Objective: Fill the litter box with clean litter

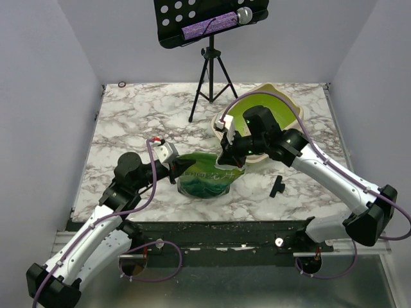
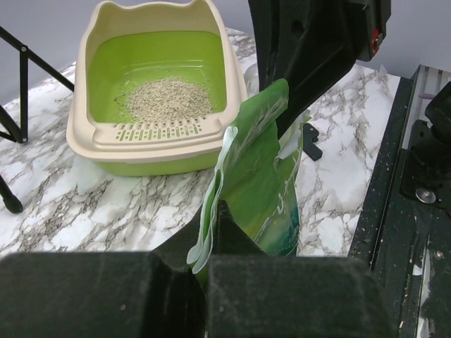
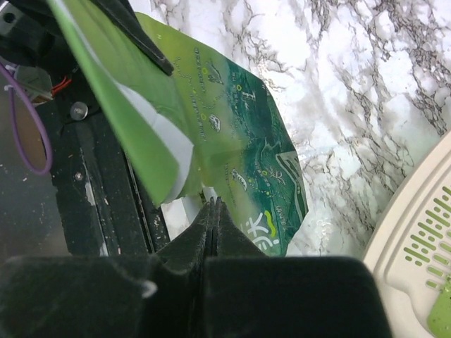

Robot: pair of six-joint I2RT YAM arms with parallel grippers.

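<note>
- Left gripper (image 2: 211,218), black, two-fingered: pinches the near top edge of the glossy green crinkled litter bag (image 1: 204,178); jaws pressed together on the film.
- Right gripper (image 3: 213,211) nips the bag's opposite edge likewise, fingers closed on it.
- Bag stands between the arms, near the marble table's (image 1: 128,122) front edge, just in front of the box.
- Beige plastic litter box (image 2: 88,134), lime-green inside, sits toward the far right corner; small patch of pale grey-beige litter granules (image 2: 165,98) inside, floor mostly bare.
- Risk, my judgement: thin film could slip from either pinch when lifted or tipped, and granules would spill on the marble short of the box.
</note>
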